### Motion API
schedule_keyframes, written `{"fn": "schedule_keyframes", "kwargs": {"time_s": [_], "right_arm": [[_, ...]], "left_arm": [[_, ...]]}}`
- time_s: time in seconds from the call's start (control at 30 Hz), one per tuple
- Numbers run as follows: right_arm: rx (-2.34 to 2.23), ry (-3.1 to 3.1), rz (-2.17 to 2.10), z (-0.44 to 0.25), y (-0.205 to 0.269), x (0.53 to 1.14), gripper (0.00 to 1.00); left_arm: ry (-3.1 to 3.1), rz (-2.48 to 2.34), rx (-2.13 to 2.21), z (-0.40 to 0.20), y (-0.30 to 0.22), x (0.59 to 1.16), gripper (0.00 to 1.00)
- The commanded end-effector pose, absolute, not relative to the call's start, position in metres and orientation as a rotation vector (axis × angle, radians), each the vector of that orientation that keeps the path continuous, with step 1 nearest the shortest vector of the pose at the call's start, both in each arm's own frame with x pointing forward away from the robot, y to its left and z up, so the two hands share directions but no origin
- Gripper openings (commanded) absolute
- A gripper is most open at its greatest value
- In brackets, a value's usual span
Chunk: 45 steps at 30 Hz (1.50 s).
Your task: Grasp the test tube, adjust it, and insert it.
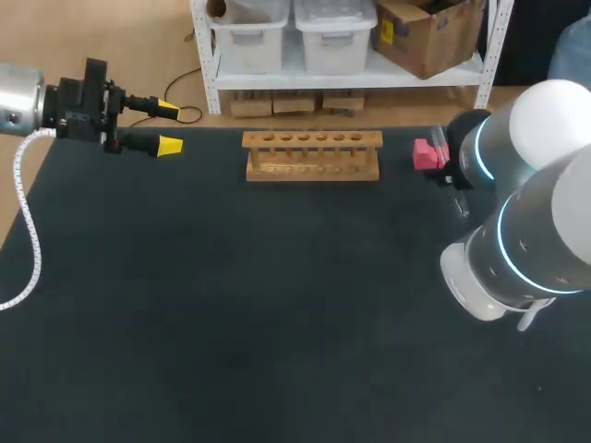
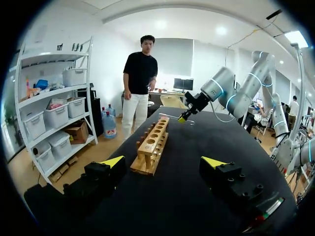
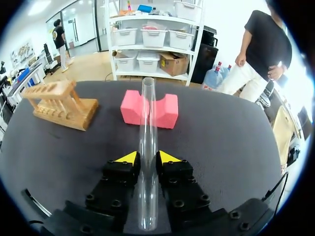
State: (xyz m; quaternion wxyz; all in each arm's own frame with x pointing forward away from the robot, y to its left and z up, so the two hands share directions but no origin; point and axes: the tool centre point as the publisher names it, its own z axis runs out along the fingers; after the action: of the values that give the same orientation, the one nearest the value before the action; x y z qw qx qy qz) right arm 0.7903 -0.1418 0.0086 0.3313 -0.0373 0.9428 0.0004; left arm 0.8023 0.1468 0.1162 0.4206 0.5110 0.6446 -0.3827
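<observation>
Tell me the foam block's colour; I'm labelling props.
Pink. The foam block shows best in the right wrist view.

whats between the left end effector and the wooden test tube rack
Nothing: only bare black tabletop separates the left end effector from the light wooden test tube rack. The head view shows the gap plainly, and the left wrist view agrees.

Clear tube (image 3: 147, 113) gripped; rack (image 1: 312, 171) upright

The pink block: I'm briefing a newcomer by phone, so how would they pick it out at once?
On the dark table, find the wooden rack near the far edge. Just right of it sits the pink block. It is the only pink thing there, squat, with a groove in its top.
</observation>
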Motion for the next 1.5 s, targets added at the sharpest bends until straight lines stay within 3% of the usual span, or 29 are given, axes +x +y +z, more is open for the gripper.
{"fn": "schedule_keyframes", "kwargs": {"time_s": [0.03,0.93,1.5], "right_arm": [[-0.080,2.471,-0.025,0.029,-0.128,0.782,0.00],[0.118,2.418,-0.050,0.088,-0.009,0.800,0.00],[0.134,2.430,-0.027,0.087,0.024,0.802,0.00]], "left_arm": [[1.612,-0.957,1.279,0.116,0.147,0.801,1.00],[1.612,-0.957,1.279,0.116,0.147,0.801,1.00],[1.612,-0.957,1.279,0.116,0.147,0.801,1.00]]}}
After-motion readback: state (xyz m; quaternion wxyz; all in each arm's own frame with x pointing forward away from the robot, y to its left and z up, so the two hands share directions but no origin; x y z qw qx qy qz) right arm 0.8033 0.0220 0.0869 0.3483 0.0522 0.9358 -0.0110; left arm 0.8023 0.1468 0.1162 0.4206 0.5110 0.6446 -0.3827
